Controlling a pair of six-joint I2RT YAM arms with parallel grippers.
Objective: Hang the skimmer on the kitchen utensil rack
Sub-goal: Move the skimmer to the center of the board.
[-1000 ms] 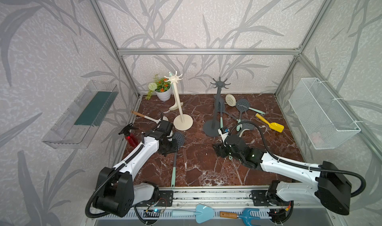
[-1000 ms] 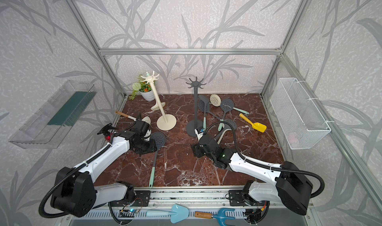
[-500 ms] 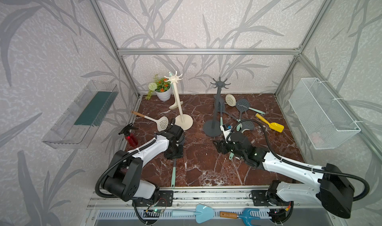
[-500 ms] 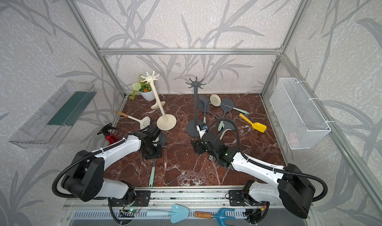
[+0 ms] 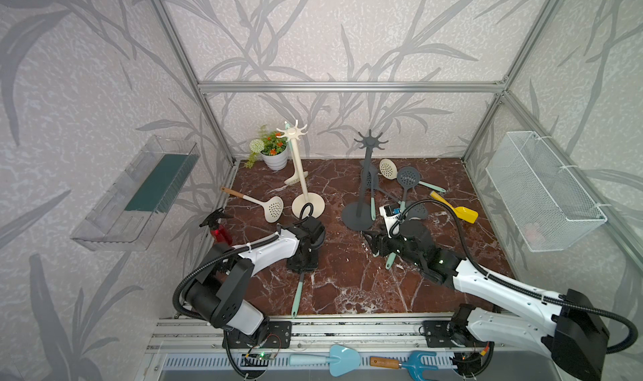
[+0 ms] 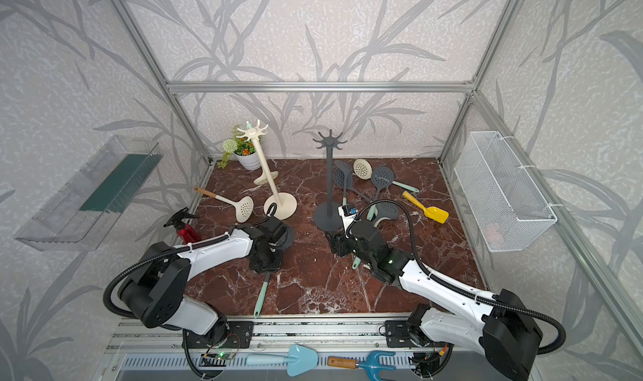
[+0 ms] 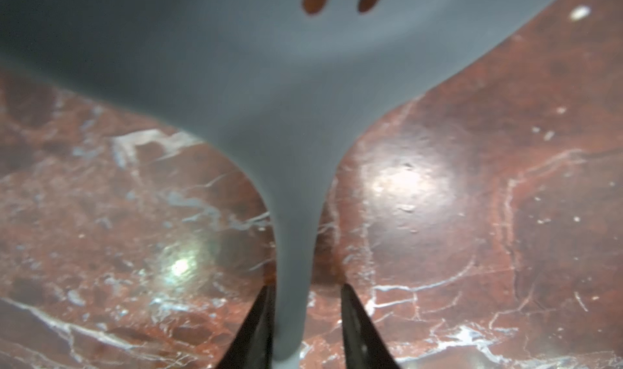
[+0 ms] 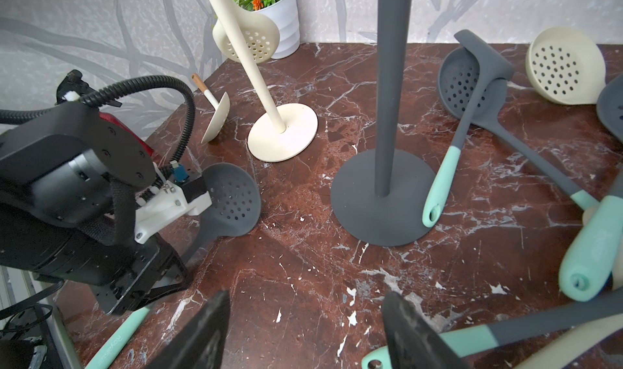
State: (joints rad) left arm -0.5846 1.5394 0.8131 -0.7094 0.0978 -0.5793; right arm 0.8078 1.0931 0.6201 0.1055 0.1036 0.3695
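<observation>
Well, over on the left, the left gripper (image 7: 305,287) is down on the marble table (image 5: 348,285), jaws partly open astride the neck of the grey skimmer (image 8: 232,198): one finger against it, the other just clear. That skimmer lies flat, teal handle toward the front rail. Beyond stands the cream rack (image 5: 300,174), then the grey utensil rack (image 5: 358,217). The right gripper (image 8: 305,294) gapes wide, holding nothing.

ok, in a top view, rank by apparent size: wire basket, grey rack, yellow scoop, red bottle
1. wire basket
2. grey rack
3. yellow scoop and red bottle: they look about alike, so I am not ranking these two.
</observation>
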